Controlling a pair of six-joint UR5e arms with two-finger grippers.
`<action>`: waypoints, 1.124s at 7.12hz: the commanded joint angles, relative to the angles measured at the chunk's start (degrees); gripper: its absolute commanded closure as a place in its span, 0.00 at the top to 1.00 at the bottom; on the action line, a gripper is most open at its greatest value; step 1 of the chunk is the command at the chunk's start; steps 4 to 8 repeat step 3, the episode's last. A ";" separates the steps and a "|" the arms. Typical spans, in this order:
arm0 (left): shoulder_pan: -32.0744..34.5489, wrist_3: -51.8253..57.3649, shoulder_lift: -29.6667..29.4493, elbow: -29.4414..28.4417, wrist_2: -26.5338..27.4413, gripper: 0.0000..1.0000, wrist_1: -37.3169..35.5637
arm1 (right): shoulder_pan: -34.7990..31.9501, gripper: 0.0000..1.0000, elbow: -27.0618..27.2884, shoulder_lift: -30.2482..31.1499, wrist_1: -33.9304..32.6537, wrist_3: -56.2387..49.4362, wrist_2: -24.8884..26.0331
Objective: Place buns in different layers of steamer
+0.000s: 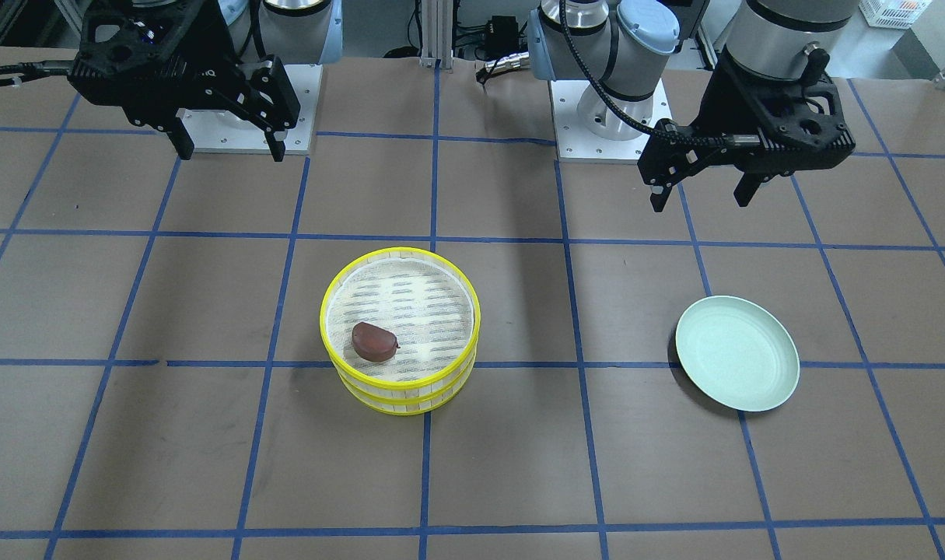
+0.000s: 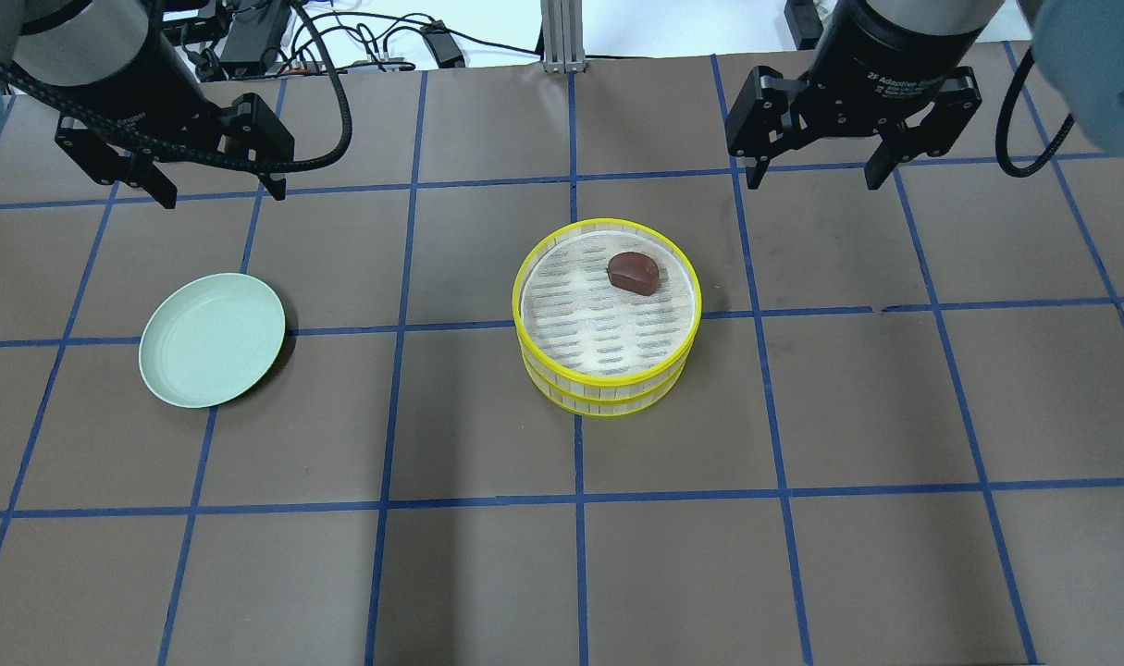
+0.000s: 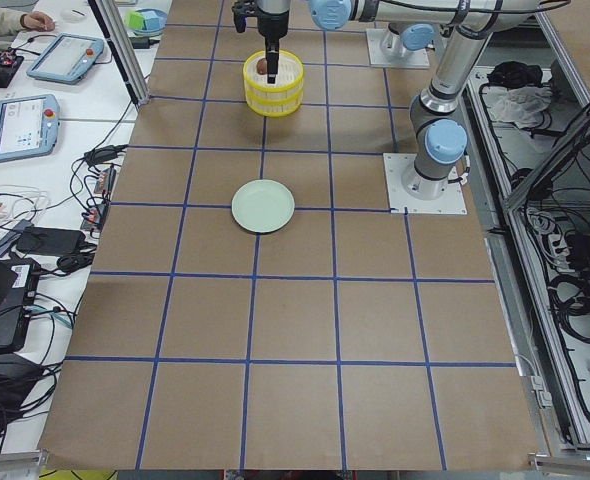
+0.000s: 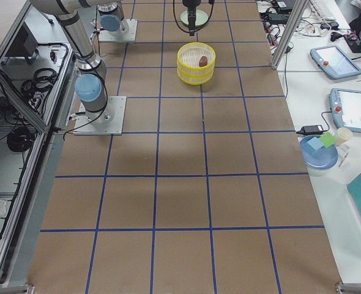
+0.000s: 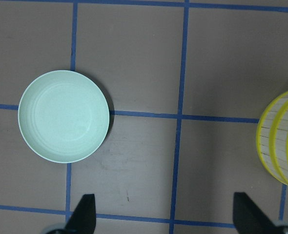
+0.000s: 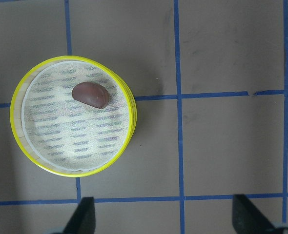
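Observation:
Two steamer layers are stacked at the table's middle: the upper layer (image 2: 517, 301) sits on the lower layer (image 2: 608, 400). One brown bun (image 2: 633, 272) lies on the upper layer's mesh, near its rim on the robot's far side; it also shows in the right wrist view (image 6: 90, 94). The lower layer's inside is hidden. My left gripper (image 2: 221, 194) is open and empty, held high to the right of the pale green plate. My right gripper (image 2: 814, 180) is open and empty, held high to the right of the stack.
The pale green plate (image 2: 212, 339) lies empty on the left half of the table, well apart from the stack. Blue tape lines grid the brown table. Both arm bases (image 1: 612, 117) stand at the robot's edge. Cables and tablets lie off the table.

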State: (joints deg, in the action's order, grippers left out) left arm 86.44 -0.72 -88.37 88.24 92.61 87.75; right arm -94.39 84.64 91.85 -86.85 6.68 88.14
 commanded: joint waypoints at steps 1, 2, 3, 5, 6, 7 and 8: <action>-0.39 -0.07 0.04 0.00 -0.59 1.00 -0.12 | 0.00 1.00 0.00 0.00 -0.07 0.00 -0.07; -0.22 -0.16 0.04 0.44 -0.68 1.00 -0.12 | 0.00 1.00 0.00 0.00 -0.07 0.09 -0.07; -0.04 -0.25 0.04 0.62 -0.77 1.00 -0.12 | 0.00 1.00 0.00 0.00 -0.16 0.00 -0.07; -0.04 -0.25 0.04 0.62 -0.77 1.00 -0.12 | 0.00 1.00 0.00 0.00 -0.16 0.00 -0.07; -0.04 -0.25 0.04 0.62 -0.77 1.00 -0.12 | 0.00 1.00 0.00 0.00 -0.16 0.00 -0.07; -0.04 -0.25 0.04 0.62 -0.77 1.00 -0.12 | 0.00 1.00 0.00 0.00 -0.16 0.00 -0.07; -0.04 -0.25 0.04 0.62 -0.77 1.00 -0.12 | 0.00 1.00 0.00 0.00 -0.16 0.00 -0.07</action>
